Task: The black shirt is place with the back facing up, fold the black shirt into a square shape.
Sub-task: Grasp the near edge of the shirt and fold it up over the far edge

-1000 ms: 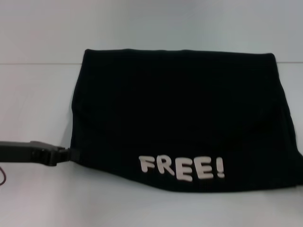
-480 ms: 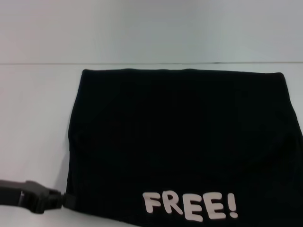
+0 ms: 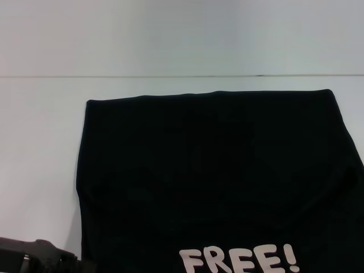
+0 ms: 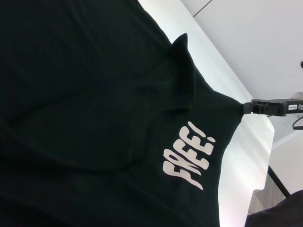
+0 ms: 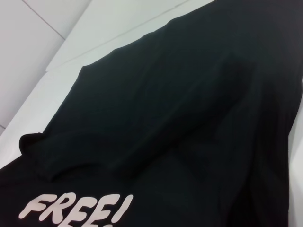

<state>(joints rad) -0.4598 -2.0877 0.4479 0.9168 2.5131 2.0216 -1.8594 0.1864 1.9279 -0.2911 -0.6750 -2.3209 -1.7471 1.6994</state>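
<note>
White table (image 3: 40, 142), pale wall (image 3: 182, 34); shirt (image 3: 210, 176) now sits lower in frame. Left gripper (image 3: 85, 266) and right gripper (image 4: 247, 108) each clamp a shirt corner.

The black shirt (image 3: 210, 176) runs off the head view's lower and right edges, so its near hem and right side go unseen, and the "FREE!" lettering (image 3: 239, 260) is clipped along its base. The left gripper (image 3: 54, 263) shows only partly at the lower left corner, its fingertips lost against the cloth. The right gripper (image 4: 265, 107) pinches the shirt's corner in the left wrist view, fingertips buried in fabric.
</note>
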